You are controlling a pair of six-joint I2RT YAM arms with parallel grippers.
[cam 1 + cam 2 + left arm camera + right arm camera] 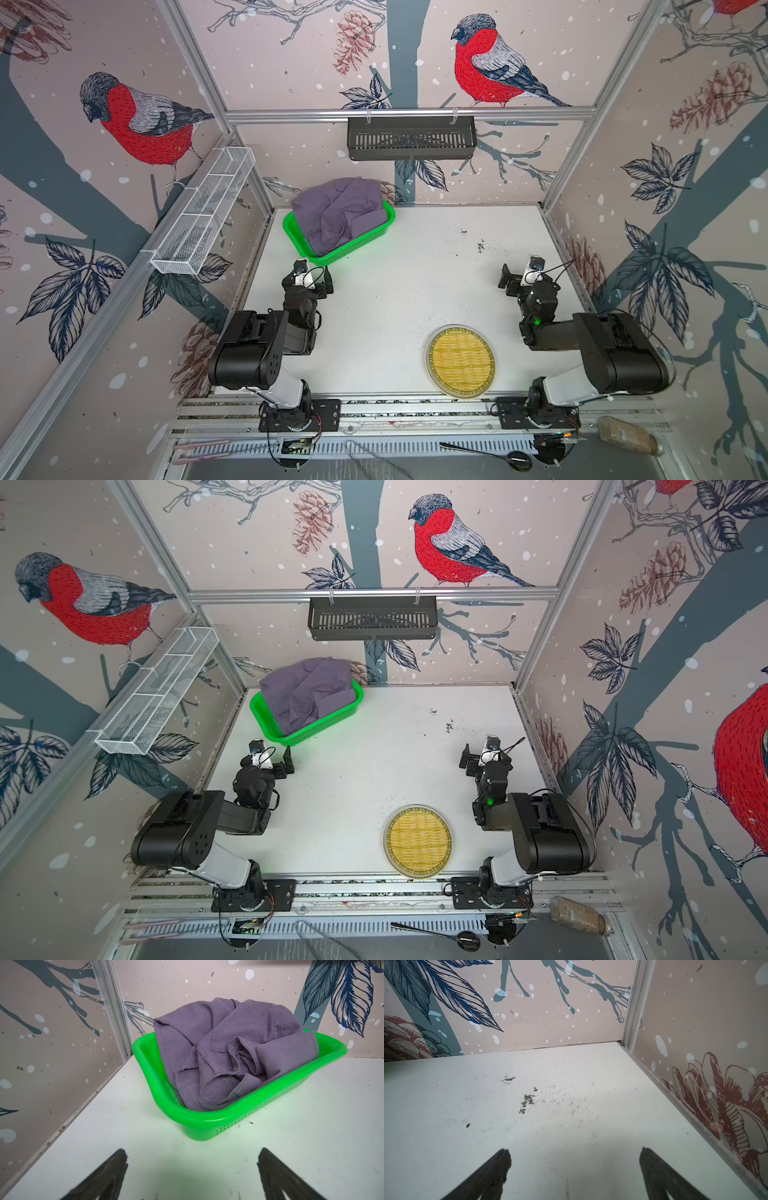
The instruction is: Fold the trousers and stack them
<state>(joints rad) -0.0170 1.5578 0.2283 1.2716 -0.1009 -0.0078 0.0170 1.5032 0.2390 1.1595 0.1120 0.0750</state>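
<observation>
Purple-grey trousers point(340, 214) crumpled in green basket point(345, 250), far-left corner of table point(395, 291). Left gripper point(193, 1152) spread wide, empty, near basket; right gripper point(575, 1151) likewise, near right edge. Best: pinch top fold, lift clear of rim.

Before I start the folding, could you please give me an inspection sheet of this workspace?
Surface: white tabletop, dark scuff marks far right.
Job's things: purple-grey cloth trousers, crumpled, heaped in green perforated plastic basket, far left corner.
Clutter: round woven yellow tray, front right, nothing on it.
Grippers: left gripper open, empty, facing the basket; right gripper open, empty, over bare table.
Cables: thin black cable loops at both wrists, clear of the cloth.
Surroundings: bird-patterned walls; black slotted shelf on back rail; white wire-mesh shelf on left wall.
</observation>
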